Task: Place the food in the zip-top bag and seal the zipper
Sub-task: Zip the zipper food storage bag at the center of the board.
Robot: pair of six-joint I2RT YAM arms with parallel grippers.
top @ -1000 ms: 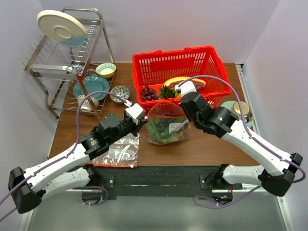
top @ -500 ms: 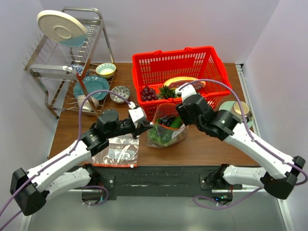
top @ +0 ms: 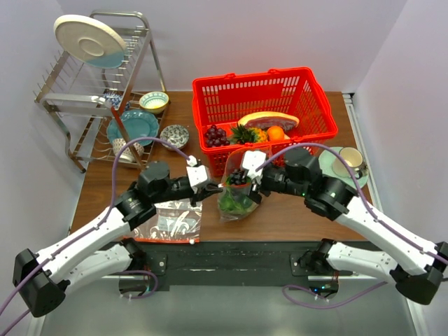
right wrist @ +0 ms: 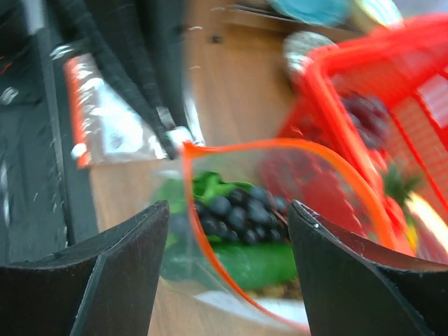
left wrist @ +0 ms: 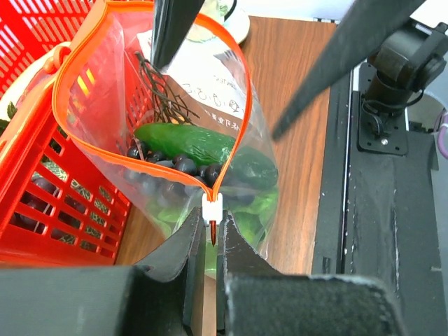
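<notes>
- Your zip-top bag (top: 236, 203): just before the red basket (top: 308, 105), mouth open, cucumber (left wrist: 185, 143) inside.
- Your left end effector (left wrist: 210, 241): clamped on the zipper (left wrist: 212, 206).
- Your right end effector (right wrist: 231, 238): wide, just before the basket.

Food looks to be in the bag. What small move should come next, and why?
Probably close the right gripper on the orange zipper: its jaws stand open astride the gaping mouth of the bag, the left gripper pinches one end of it, and the cucumber is inside.
</notes>
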